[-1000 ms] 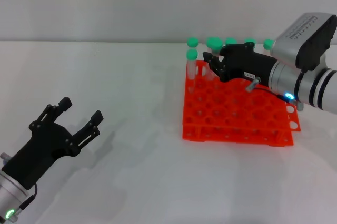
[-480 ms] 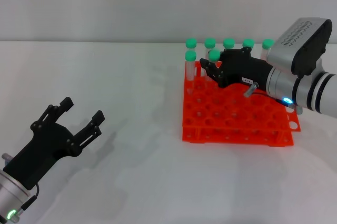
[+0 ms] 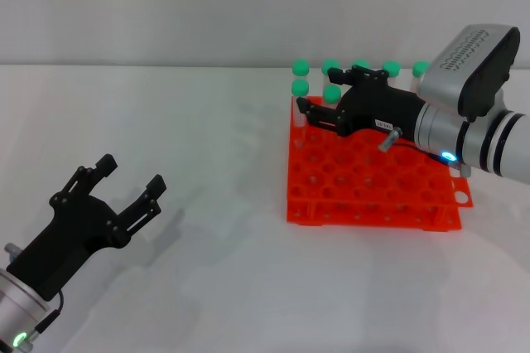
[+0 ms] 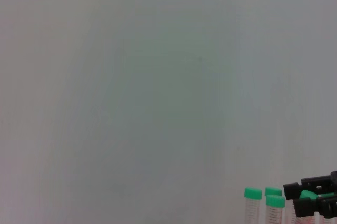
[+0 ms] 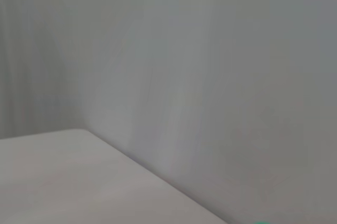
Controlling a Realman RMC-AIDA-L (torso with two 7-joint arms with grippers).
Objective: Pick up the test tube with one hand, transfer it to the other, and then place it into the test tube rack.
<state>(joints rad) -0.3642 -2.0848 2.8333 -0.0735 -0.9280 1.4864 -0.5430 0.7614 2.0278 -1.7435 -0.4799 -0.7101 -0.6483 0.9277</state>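
Observation:
The test tube [image 3: 332,94], clear with a green cap, stands upright in a hole near the back left of the orange-red test tube rack [image 3: 364,197]. My right gripper [image 3: 323,92], the labelled one, hovers over that corner, open, with one finger on each side of the tube and not gripping it. The left wrist view shows the right gripper's black fingers [image 4: 311,195] beside green-capped tubes [image 4: 253,194]. My left gripper [image 3: 130,172] hangs open and empty over the table at the lower left, far from the rack.
Several more green-capped tubes [image 3: 392,66] stand along the rack's back row, with one at the left corner [image 3: 301,88]. The white table [image 3: 215,146] spreads between my two arms. A grey wall [image 5: 210,77] rises behind.
My right gripper lowered the tube into a rack hole and then spread its fingers, letting it go. The left arm has barely moved.

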